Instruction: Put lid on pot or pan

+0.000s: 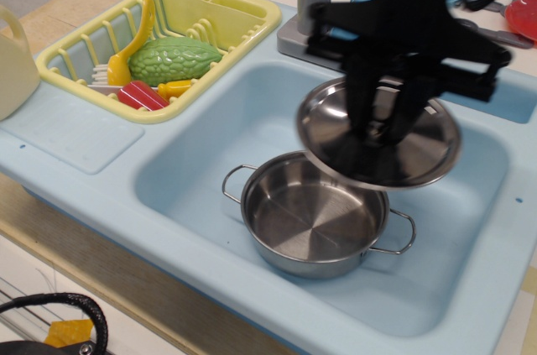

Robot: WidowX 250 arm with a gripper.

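Observation:
The shiny steel pot (306, 221) with two wire loop handles sits in the light blue sink (210, 154), open and empty. My black gripper (379, 133) is shut on the knob of the round steel lid (336, 128). It holds the lid in the air, slightly tilted, above the pot's far right rim. The lid overlaps the pot's back edge in this view and is apart from it. The knob itself is hidden by my fingers.
A yellow dish rack (243, 11) at the back left holds a green gourd (174, 60), a yellow spoon and red pieces. A grey faucet (312, 2) stands behind the sink. A blue cup is mostly hidden behind my arm. Red items lie at the back right.

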